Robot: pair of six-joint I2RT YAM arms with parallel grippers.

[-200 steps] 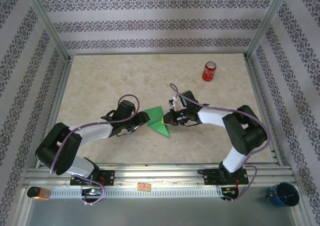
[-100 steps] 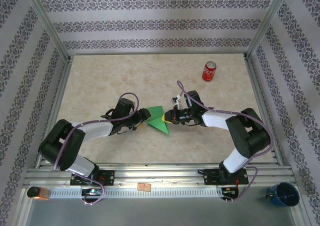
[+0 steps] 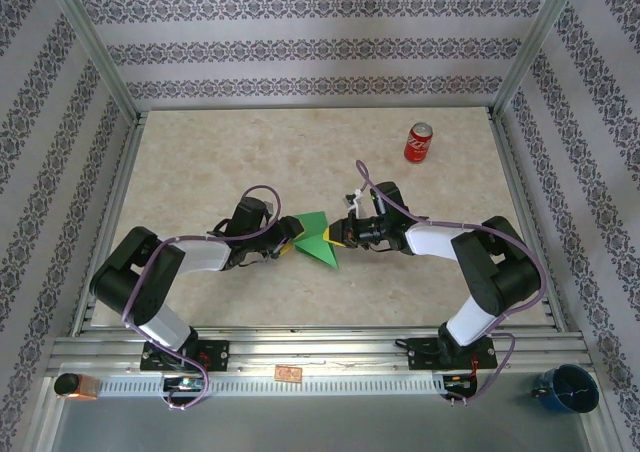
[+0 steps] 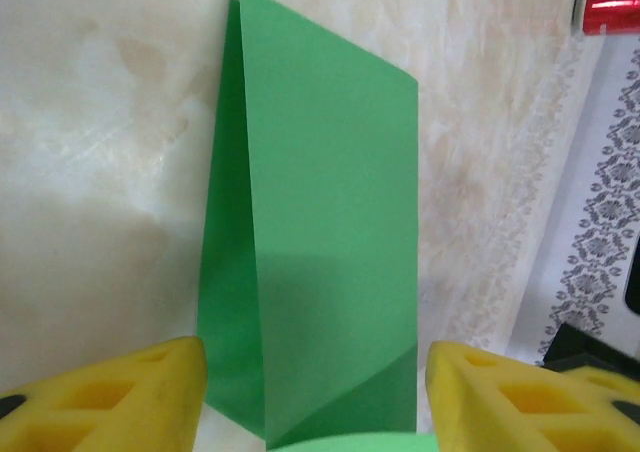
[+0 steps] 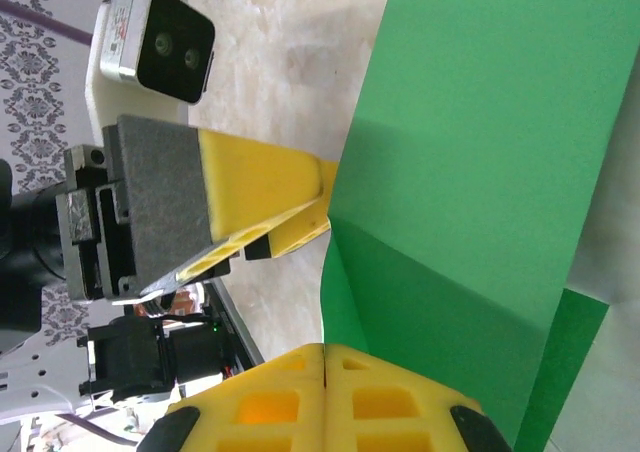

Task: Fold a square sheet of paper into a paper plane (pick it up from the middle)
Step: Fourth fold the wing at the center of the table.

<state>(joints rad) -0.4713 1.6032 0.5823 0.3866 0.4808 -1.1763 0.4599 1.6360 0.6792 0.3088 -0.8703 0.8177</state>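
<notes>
Paper point(image 4: 330, 192) may spring unfolded: left gripper point(image 4: 315, 377) is released (jaws astride it), right gripper point(image 5: 325, 364) clenched at its edge.

Top cam sits high up behind the arm bases point(image 3: 185, 354), tilted down and forward, so you get the whole table point(image 3: 200, 162) from far off. Both wrist cams are super close, skimming low over the table. The left one faces the green paper point(image 4: 330, 222) head-on, and the right one is rolled sideways, looking across at the left arm's camera point(image 5: 160, 37). All three share that paper.
</notes>
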